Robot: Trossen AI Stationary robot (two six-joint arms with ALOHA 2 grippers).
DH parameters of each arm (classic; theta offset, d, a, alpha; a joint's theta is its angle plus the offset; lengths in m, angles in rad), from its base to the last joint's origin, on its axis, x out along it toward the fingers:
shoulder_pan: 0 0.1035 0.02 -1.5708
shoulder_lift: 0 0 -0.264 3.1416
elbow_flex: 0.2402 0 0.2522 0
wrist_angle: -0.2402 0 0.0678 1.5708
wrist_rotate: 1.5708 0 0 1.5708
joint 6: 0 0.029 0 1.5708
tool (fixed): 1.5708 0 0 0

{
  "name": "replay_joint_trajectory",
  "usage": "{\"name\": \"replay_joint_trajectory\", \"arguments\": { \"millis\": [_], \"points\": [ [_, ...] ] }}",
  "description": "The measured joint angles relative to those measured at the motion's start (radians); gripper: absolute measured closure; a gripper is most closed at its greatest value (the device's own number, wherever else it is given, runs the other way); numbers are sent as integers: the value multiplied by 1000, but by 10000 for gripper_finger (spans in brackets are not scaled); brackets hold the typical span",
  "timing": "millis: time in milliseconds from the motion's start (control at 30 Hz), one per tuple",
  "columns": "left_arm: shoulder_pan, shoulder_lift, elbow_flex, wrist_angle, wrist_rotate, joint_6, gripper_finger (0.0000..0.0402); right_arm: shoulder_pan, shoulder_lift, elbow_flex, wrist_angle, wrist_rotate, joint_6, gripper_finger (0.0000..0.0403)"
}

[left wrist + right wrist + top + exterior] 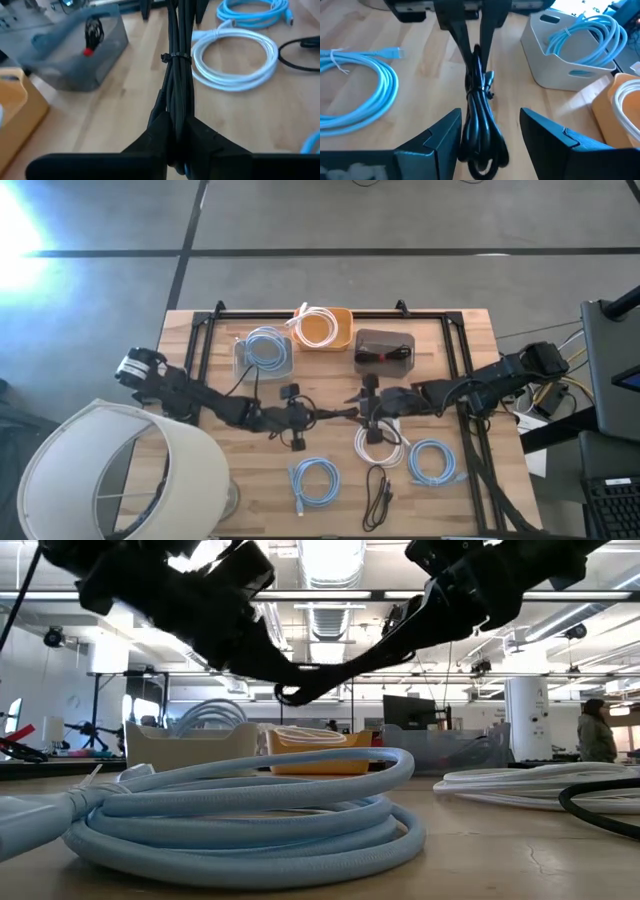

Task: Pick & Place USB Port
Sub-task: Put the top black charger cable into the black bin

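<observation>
**Black cable held between the two arms above the table's middle**

From above, the left gripper and the right gripper meet near the centre of the wooden table, with a bundled black cable stretched between them. Behind them stand three bins — a white bin with a blue coil, an orange bin with a white coil, and a grey bin with a dark cable. A white cable lies just in front of the right gripper, with two blue coils and another black cable nearer the front edge.

In the low view, a blue coil fills the foreground; both arms hang dark overhead and the black cable sags between them, clear of the table.

The left wrist view shows the left gripper clamped tight on the black cable, which runs away toward the white cable and the grey bin.

The right wrist view shows the right gripper spread wide, its fingers either side of the black cable but not pressing it — the left gripper's narrow tips hold the far end.
</observation>
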Motion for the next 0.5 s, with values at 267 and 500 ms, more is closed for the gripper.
{"name": "replay_joint_trajectory", "arguments": {
  "millis": [267,500],
  "points": [
    [11,0,22,-9,-10,30,353,-10,0,-2,-2,1,-4,210],
    [13,0,21,-28,-29,30,355,-10,0,-2,-2,0,-3,264]
  ]
}}
